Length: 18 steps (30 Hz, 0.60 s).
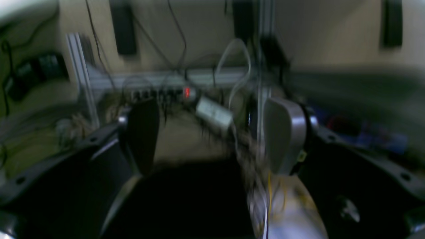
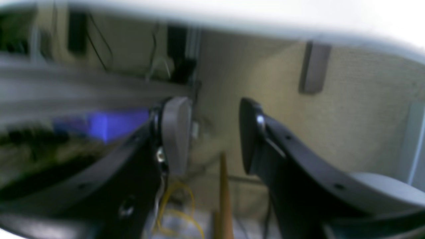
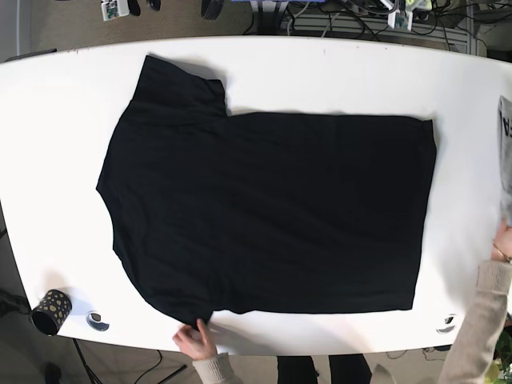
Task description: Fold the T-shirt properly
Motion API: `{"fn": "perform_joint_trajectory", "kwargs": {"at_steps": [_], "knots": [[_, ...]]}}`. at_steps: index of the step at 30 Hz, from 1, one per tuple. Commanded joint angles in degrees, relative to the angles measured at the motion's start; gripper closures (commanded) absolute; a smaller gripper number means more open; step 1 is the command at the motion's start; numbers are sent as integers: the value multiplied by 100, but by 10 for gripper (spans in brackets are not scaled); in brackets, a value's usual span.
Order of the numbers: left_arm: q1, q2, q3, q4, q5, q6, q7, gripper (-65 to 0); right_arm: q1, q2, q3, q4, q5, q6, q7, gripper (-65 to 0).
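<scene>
While both wrist views are smeared with blur, each shows its jaws spread apart with nothing between them: the left gripper [image 1: 212, 132] looks out at a cluttered aluminium frame and cables beyond the tabletop, and the right gripper [image 2: 212, 132] points down at the beige floor, so neither is near cloth. Only the tips of the grippers appear in the base view, at its top edge; both are moving just beyond the table's far edge, probably to leave room for laying the garment out.

On the white tabletop [image 3: 64, 160] the black T-shirt [image 3: 272, 216] lies flat and spread, collar end toward the view's left, hem toward the right, one sleeve reaching the far edge and the other at the near edge. A person's hand [image 3: 194, 340] touches the near sleeve at the tabletop's edge, apparently smoothing or straightening it, and a second hand [image 3: 504, 240] sits at the right edge beside a grey printed cloth [image 3: 506, 152]. Flat and square like this, the shirt looks prepared for folding, with no fold made yet.

A dark speckled cup [image 3: 50, 311] and a small round object [image 3: 98, 321] stand at the near left corner, well apart from the shirt, and another small object [image 3: 446, 324] rests near the right corner.
</scene>
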<state>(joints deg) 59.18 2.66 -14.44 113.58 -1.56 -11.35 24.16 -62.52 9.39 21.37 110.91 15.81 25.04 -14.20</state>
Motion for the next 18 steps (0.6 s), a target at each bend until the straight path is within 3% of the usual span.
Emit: {"fn": "perform_joint_trajectory", "kwargs": {"at_steps": [1, 11, 18], "knots": [[-85, 82, -108, 101, -33, 32, -117, -444, 85, 77, 171, 122, 348, 6, 132, -233], [-1078, 284, -574, 84, -33, 32, -109, -446, 912, 77, 233, 104, 471, 15, 35, -233], [-1509, 187, -706, 75, -33, 32, 340, -447, 1527, 41, 285, 96, 471, 578, -466, -233]]}}
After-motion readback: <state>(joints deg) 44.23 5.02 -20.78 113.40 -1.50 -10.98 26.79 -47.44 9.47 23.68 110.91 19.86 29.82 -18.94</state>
